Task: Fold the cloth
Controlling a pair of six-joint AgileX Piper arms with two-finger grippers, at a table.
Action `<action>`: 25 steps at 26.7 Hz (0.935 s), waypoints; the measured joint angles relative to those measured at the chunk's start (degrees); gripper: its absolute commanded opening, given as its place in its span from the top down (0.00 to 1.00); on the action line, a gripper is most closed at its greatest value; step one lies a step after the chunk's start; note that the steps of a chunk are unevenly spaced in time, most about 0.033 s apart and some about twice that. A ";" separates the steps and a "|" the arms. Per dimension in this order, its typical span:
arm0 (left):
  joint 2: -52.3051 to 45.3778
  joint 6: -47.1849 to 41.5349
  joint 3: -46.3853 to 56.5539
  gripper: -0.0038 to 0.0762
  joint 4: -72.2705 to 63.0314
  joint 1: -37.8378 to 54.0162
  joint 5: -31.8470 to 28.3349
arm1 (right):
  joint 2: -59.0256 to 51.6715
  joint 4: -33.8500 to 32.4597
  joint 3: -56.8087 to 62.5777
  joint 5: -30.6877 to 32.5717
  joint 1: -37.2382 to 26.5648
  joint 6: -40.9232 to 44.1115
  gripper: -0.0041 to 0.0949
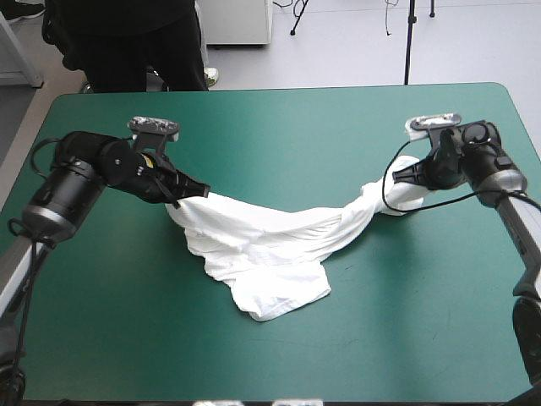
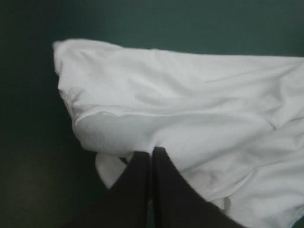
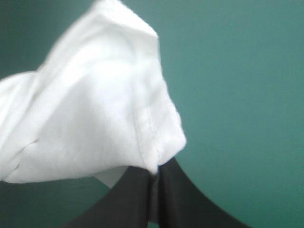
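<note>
T-shirt [image 1: 262, 245] crumpled, stretched between left end effector [image 1: 203, 191], right end effector [image 1: 396, 176], both pinching it.

The teal-green table [image 1: 279, 118] bears a white T-shirt [image 1: 270, 254], seemingly partly lifted.

You have the white T-shirt [image 1: 270, 245] drawn out in a sagging band across the frame's middle: left end bunched, right end twisted like a rope, the crumpled body spilling toward lower centre on the teal-green worktop [image 1: 279, 127].
</note>
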 measured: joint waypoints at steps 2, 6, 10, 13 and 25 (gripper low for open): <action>-2.13 0.00 -5.89 0.96 0.62 0.00 2.71 | -3.34 -0.47 -6.12 2.03 0.00 0.18 0.98; -5.94 0.00 -21.50 0.96 1.11 0.00 5.16 | -9.97 -0.70 -18.32 4.94 0.00 -0.53 0.98; -6.66 -0.07 -33.07 0.96 1.11 0.00 5.74 | -14.72 -0.70 -25.01 5.74 0.00 -1.17 0.98; -6.99 -0.41 -42.34 0.96 1.11 0.00 6.42 | -18.25 -0.70 -28.23 6.06 0.00 -1.90 0.98; -10.91 0.27 -57.13 0.96 -7.54 0.00 7.73 | -33.17 3.02 -31.96 5.54 0.00 -3.94 0.98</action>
